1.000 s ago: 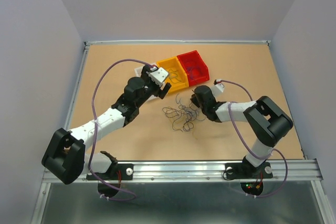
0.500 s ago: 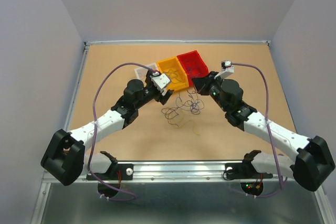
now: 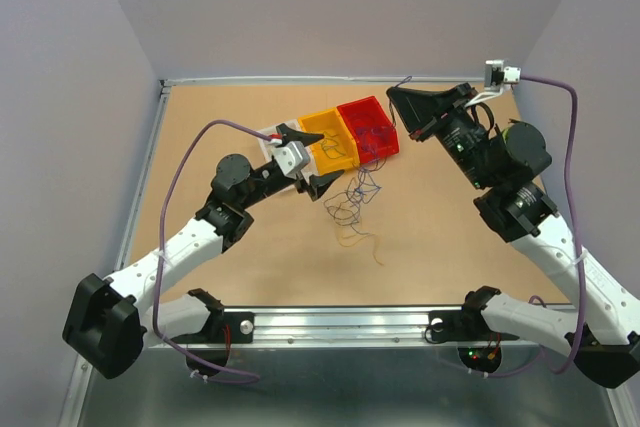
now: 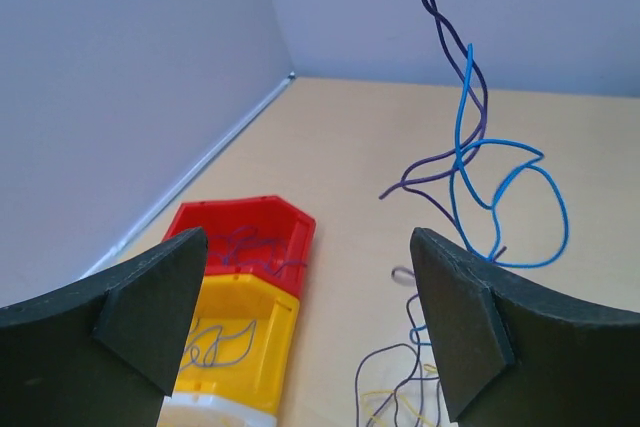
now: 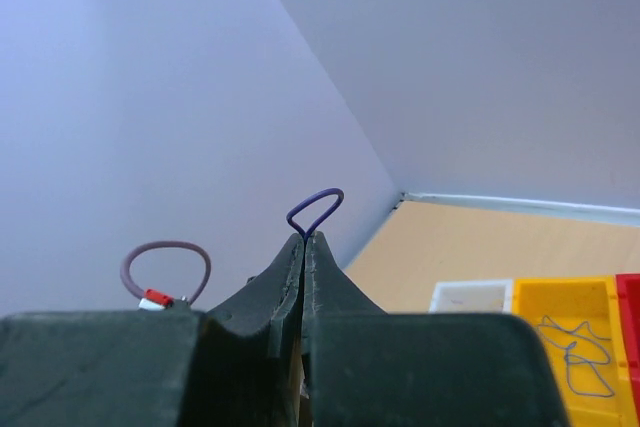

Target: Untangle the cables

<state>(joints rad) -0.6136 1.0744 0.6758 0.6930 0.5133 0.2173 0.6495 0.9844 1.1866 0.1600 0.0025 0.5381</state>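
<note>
Right end effector pinched tight on one dark purple cable, held high beside the red bin, a blue cable twisted around it. Other cables heaped on the desk just in front of that bin. Left end effector spread wide, empty. Likely mid-pull; next, pin the blue strand and lift on.

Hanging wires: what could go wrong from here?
The right gripper pinches only a small loop of the purple wire, so it might slip out. A blue wire is twisted round the purple one; pulling higher could tighten the knot or drag the heap along. The strands hang in front of the open left gripper and might snag on it.
</note>
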